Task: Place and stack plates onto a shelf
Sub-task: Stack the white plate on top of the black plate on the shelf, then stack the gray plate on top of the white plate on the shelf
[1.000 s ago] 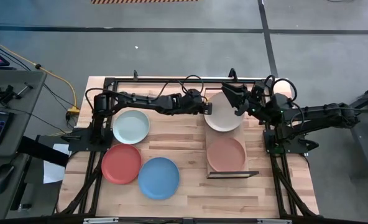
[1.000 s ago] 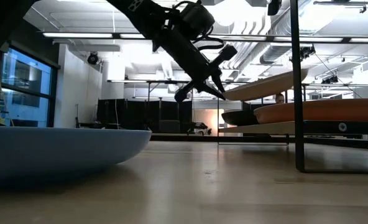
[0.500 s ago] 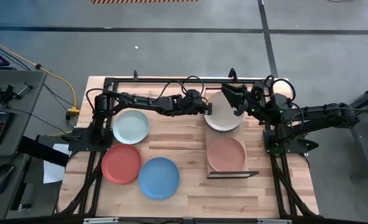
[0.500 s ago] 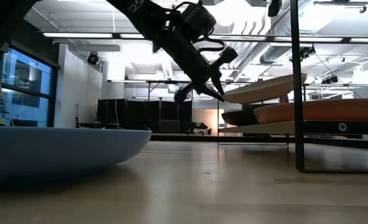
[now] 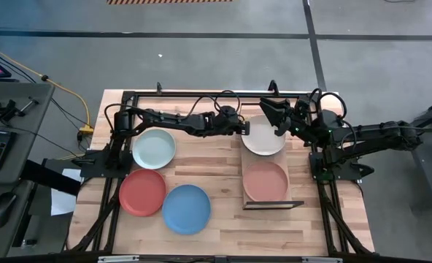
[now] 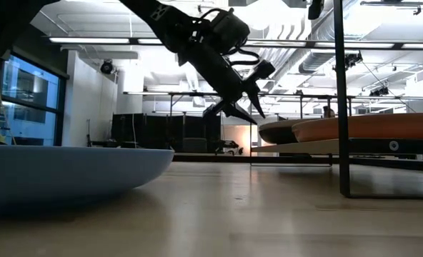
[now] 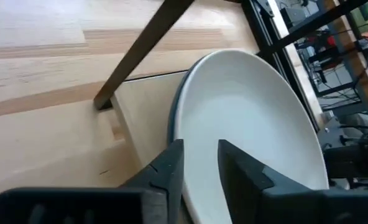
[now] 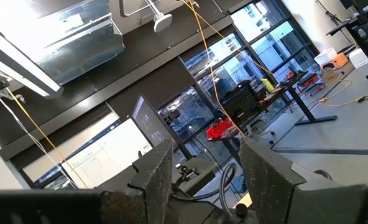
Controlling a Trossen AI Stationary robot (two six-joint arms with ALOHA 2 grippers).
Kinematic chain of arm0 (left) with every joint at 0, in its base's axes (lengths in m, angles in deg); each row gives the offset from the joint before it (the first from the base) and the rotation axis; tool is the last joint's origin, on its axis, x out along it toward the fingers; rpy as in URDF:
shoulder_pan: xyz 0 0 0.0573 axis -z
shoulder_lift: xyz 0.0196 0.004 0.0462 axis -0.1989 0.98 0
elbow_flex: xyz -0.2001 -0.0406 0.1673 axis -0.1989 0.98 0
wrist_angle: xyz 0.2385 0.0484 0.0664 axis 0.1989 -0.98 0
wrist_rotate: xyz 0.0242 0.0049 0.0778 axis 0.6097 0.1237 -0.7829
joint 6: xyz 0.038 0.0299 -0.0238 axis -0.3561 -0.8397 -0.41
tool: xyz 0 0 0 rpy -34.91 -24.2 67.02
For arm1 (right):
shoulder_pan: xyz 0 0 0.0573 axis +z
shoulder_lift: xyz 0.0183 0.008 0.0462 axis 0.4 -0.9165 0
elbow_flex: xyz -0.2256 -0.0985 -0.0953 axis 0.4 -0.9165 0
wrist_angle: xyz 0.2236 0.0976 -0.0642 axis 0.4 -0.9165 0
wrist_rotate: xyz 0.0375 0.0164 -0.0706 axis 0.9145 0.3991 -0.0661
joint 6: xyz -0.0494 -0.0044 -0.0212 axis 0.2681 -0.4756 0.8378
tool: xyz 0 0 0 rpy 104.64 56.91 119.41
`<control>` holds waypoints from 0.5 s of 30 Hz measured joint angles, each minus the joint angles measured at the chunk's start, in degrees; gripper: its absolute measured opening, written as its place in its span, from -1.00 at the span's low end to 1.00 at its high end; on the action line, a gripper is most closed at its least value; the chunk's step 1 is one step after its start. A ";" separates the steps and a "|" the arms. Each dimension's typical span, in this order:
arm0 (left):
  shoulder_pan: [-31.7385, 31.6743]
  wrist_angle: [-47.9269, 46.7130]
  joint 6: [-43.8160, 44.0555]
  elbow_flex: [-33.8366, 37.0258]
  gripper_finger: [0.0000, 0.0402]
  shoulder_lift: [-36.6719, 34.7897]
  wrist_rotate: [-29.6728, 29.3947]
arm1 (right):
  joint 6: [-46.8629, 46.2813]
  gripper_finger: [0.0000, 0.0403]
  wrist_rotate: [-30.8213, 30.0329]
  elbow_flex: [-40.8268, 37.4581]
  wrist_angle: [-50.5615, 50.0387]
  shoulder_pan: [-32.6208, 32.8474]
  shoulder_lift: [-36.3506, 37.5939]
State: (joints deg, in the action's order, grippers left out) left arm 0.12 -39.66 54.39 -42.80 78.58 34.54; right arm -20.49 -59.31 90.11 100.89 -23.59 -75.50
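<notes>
The white plate (image 5: pixel 263 137) lies on the far half of the shelf (image 5: pixel 247 199), on top of a dark teal plate whose rim (image 7: pixel 173 115) peeks out beneath it. The salmon plate (image 5: pixel 265 180) rests flat on the shelf's near half. My left gripper (image 5: pixel 243 128) reaches in from the left and is opening around the white plate's left rim. My right gripper (image 5: pixel 278 117) hovers open by the plate's far right side, fingers (image 8: pixel 153 168) aimed up into the room. The mint (image 5: pixel 153 148), coral red (image 5: pixel 143 192) and blue (image 5: pixel 186 209) plates lie flat on the tabletop. My left gripper (image 7: pixel 199 162) straddles the white plate's left rim (image 7: pixel 183 134), one finger outside the edge and one over the plate's inner face (image 7: pixel 234 162). It comes from the table's left, slanting down. The plate lies about level on the dark teal plate (image 6: pixel 279 135).
The shelf's black frame posts (image 6: pixel 340 100) stand at its ends, one bar (image 7: pixel 140 50) close beside my left gripper. The blue plate (image 6: pixel 68 171) fills the near left of the low view. Bare tabletop lies between the loose plates and the shelf.
The white plate, held tilted with its right side raised, has come down level onto the dark teal plate. My left gripper sank with it and has begun to open.
</notes>
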 joint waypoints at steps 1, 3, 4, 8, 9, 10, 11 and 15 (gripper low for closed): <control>-0.18 0.29 -0.01 0.00 -0.53 0.00 0.77 | 0.00 -0.16 0.00 0.00 0.00 0.00 0.00; -0.60 0.36 -0.43 0.00 -0.48 0.00 3.33 | 0.04 -0.16 0.00 0.00 0.00 0.00 -0.01; -0.83 0.23 -1.00 0.00 -0.46 0.00 4.81 | 0.03 -0.16 0.00 0.00 0.00 0.00 0.00; -2.22 -0.40 -4.90 0.00 -0.42 -0.70 11.15 | 0.05 -0.16 0.00 0.00 0.00 0.00 0.00; -2.53 0.00 -6.42 0.01 -0.41 -1.17 12.01 | 0.07 -0.16 0.01 0.00 0.00 -0.01 0.00; -2.91 -0.08 -8.29 0.00 -0.41 -2.00 13.11 | 0.11 -0.16 0.02 0.00 0.00 -0.02 0.00; -3.21 -0.92 -10.60 0.00 -0.41 -3.09 14.23 | 0.13 -0.16 0.00 0.00 0.04 0.00 0.00; -3.65 -3.97 -21.42 0.00 -0.40 -8.73 19.67 | 0.17 -0.16 0.02 0.00 0.14 0.00 0.00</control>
State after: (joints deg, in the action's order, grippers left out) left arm -3.54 -43.63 32.97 -42.80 69.85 54.21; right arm -20.32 -59.29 90.11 101.03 -23.59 -75.50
